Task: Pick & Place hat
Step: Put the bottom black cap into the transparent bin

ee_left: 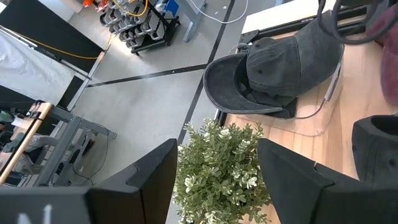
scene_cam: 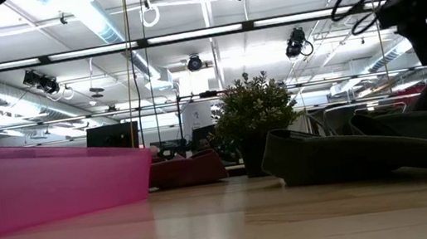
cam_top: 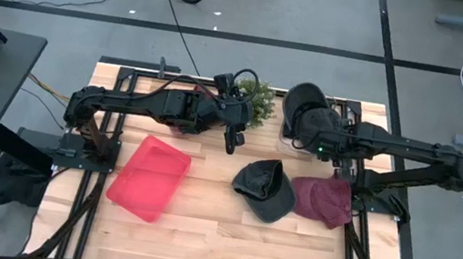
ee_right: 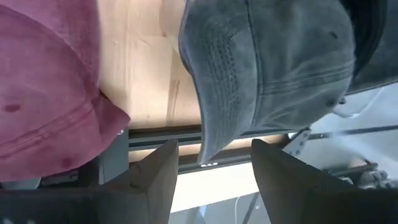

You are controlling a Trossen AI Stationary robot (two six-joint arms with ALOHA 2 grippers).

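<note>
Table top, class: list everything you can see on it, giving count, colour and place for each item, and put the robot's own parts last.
Dark grey cap: one, dark grey, centre of the table toward the front.
Maroon cap: one, maroon, directly right of the dark grey cap.
Back cap: one, dark grey, back edge of the table, right of the plant.
Bin: one, pink, front left part of the table.
Potted plant: one, green, back centre of the table.
Table: one, light wood, dark frame.
Left hand: one, dark, open, empty, above the table beside the plant.
Right hand: one, dark, open, empty, above the back cap.
</note>
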